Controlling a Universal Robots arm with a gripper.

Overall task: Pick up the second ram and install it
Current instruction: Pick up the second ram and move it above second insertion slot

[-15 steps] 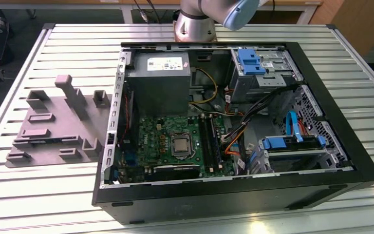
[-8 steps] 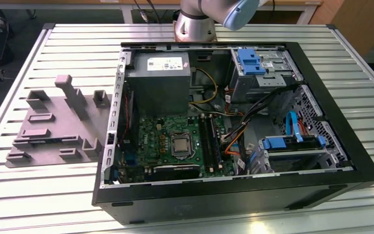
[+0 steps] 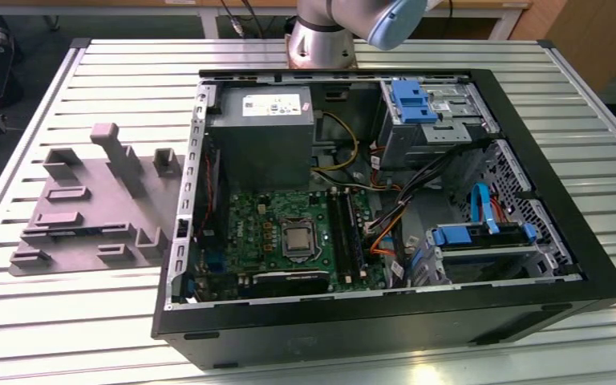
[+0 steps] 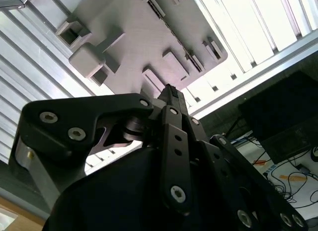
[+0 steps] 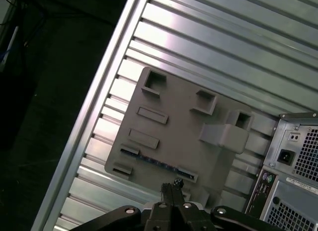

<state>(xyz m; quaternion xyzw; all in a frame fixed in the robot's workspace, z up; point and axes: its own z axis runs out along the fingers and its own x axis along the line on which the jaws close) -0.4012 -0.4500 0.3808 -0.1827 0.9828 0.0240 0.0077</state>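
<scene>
My gripper hangs high over the grey printed holder on the slatted aluminium table. In both wrist views its fingers are pressed together with nothing between them. The second ram sits on edge in the holder, a dark strip with bluish flecks seated between two small end blocks. It lies below the fingertips and clear of them, and in the first wrist view the tips line up just off its long side, towards one end. The second wrist view shows the closed gripper against the same holder. In the exterior view the holder lies at the left, beside the opened computer case. The case's motherboard and black memory slots are exposed.
</scene>
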